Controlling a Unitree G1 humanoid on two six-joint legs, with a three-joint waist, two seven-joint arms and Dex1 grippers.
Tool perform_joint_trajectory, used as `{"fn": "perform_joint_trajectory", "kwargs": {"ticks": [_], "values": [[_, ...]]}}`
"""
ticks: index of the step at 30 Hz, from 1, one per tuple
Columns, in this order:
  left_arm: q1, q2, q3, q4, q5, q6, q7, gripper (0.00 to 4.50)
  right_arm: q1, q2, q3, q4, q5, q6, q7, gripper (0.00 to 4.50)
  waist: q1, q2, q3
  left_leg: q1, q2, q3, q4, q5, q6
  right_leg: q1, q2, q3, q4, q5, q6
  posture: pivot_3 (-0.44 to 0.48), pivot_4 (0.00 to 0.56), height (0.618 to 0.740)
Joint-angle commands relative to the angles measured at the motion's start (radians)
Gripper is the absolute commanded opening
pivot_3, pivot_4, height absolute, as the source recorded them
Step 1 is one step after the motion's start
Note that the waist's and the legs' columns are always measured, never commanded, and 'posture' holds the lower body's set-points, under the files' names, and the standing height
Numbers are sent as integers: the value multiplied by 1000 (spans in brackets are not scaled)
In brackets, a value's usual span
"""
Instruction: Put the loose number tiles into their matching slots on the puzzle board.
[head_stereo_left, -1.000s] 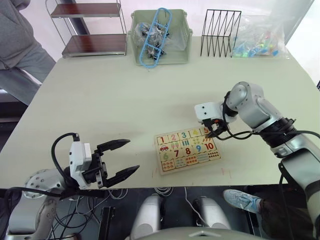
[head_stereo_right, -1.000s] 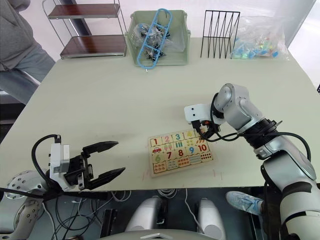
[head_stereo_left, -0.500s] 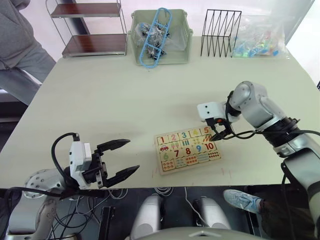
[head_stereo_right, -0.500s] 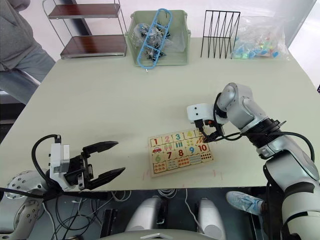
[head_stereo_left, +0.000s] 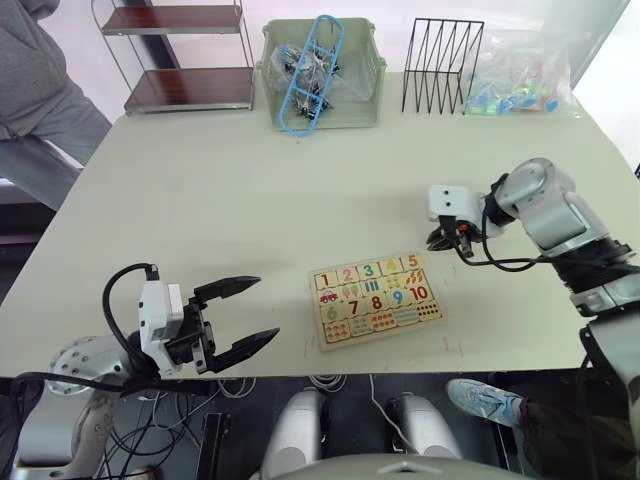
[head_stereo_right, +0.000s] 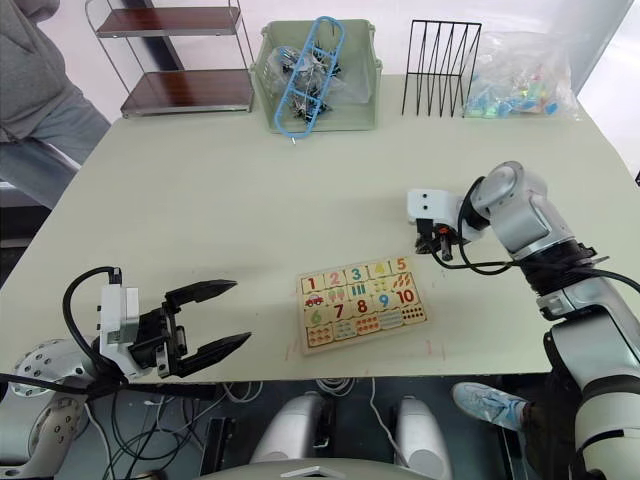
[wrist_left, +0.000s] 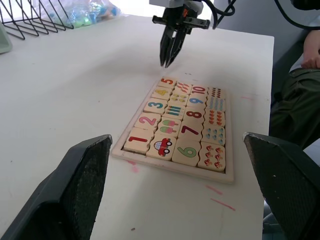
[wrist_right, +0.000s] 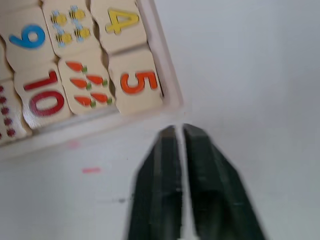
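Note:
The wooden puzzle board (head_stereo_left: 434, 315) lies near the table's front edge. The number tiles 1 (head_stereo_left: 324, 281), 2 (head_stereo_left: 346, 275), 3 (head_stereo_left: 368, 270), 4 (head_stereo_left: 390, 266) and 5 (head_stereo_left: 412, 261) sit in its far row, each in a slot. My right gripper (head_stereo_left: 446, 241) hangs shut and empty just beyond the board's far right corner, clear of the 5 tile (wrist_right: 140, 82). In the left wrist view the right gripper (wrist_left: 168, 62) points down behind the board. My left gripper (head_stereo_left: 248, 315) is open with nothing in it, left of the board near the front edge.
Along the table's far edge stand a two-tier shelf rack (head_stereo_left: 185, 60), a green bin (head_stereo_left: 350, 110) holding a blue frame, a black wire rack (head_stereo_left: 440, 65) and a bag of coloured pieces (head_stereo_left: 520, 80). A person in grey (head_stereo_left: 30, 90) stands at the far left.
My right gripper has lifted off the board's 5 corner, drawn back to the right and gone from open to shut. The left arm has not moved.

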Motion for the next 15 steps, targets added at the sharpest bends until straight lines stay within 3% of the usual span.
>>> {"fn": "perform_joint_trajectory", "kwargs": {"ticks": [1,15], "values": [[-16,7,8,-12,-12,-6,-8,4500,8,-6,-26,-17,13,-31,-14,57,-1,0,0,0,0,0,0,0,0,0,0,0,0,0,0,0,150,740],[-19,9,19,-15,-12,-1,-17,4500,24,25,-12,-28,16,-56,-19,57,0,0,0,0,0,0,0,0,0,0,1,-2,0,0,0,0,150,740]]}}
